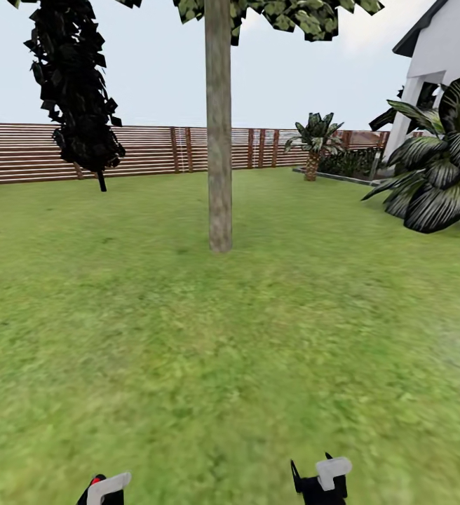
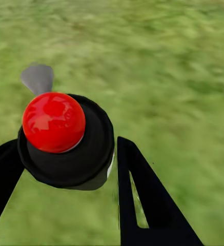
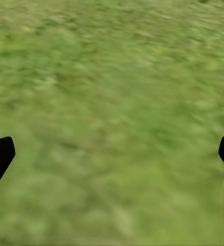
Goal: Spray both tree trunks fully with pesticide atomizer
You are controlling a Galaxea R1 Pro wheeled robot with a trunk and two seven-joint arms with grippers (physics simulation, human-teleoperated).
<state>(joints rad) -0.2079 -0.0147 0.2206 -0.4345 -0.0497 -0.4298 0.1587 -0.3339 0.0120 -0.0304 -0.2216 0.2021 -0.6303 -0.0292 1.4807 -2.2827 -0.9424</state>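
Atomizer in hand, tree trunk (image 1: 219, 133) well ahead

My left gripper (image 2: 65, 159) pinches the pesticide atomizer (image 2: 65, 138) below its red cap; I judge it light, rigid, slick plastic, best held at the neck. My right gripper (image 3: 112, 159) is spread wide over lawn (image 3: 112, 77).

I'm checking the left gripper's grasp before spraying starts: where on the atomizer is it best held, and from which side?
Judging from the left wrist view, around the black collar below the atomizer's red knob, one finger on each side. That keeps the knob and the grey nozzle free. The left gripper seems to hold it this way already.
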